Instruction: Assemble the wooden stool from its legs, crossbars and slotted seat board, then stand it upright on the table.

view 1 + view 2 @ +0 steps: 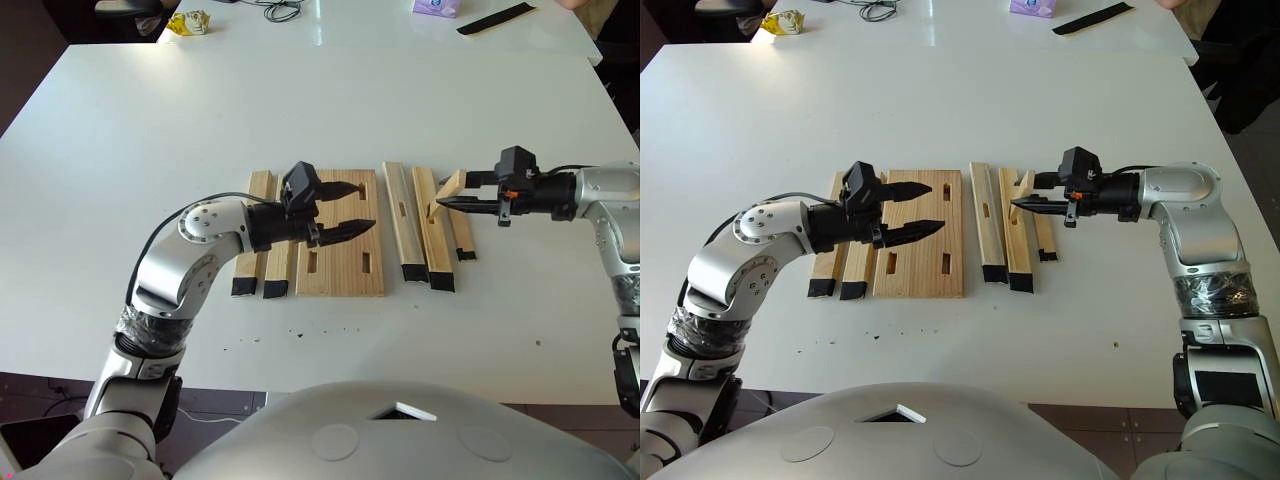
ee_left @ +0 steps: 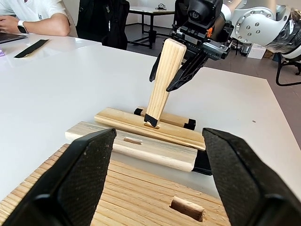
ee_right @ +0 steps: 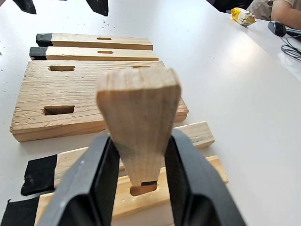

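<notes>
seat board (image 1: 340,268): left part hidden under left gripper (image 1: 373,206)
crossbar (image 3: 138,117) tip: seating in slotted leg (image 3: 200,182) too unclear to tell

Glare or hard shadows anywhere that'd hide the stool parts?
Left eye view: bright reflection on the far table, well off the parts; lighting is even, with only faint shadows along the seat board. Right wrist view: sheen on the table past the crossbar in the right tool; the board's slots stay visible.

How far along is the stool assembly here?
Done: nothing looks joined; seat board and legs lie flat. In hand: right gripper holds a crossbar, its tip at one leg's slot; left gripper open over the board. Left: every joint, then standing it upright.
</notes>
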Robot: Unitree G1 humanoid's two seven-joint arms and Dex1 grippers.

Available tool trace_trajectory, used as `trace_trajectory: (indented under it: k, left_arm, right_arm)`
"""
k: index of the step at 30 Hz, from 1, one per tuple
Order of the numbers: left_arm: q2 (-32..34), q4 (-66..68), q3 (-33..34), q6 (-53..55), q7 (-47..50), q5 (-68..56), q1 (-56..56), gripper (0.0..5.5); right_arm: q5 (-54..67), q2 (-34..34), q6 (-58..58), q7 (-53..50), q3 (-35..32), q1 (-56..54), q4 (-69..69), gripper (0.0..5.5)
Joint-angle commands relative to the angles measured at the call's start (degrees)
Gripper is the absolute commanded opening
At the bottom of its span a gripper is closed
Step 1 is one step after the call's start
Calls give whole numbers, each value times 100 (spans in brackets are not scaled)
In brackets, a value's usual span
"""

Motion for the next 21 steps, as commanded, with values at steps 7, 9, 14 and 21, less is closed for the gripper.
trace_trajectory:
  k: [7,9,14,21]
  left_arm:
    - [178,-34,41,60,-169,-22,-33,341]
    - [206,-23,43,62,-199,-31,-53,341]
    - [262,4,60,64,-261,-40,-100,341]
    - [245,-67,82,61,-186,-29,-18,341]
  right_arm:
    - [-175,90,-213,-43,32,163,26,131]
    - [-193,102,-234,-66,35,249,14,131]
    - [-195,82,-315,-130,1,331,24,131]
    - [-166,36,-298,-96,-26,59,75,131]
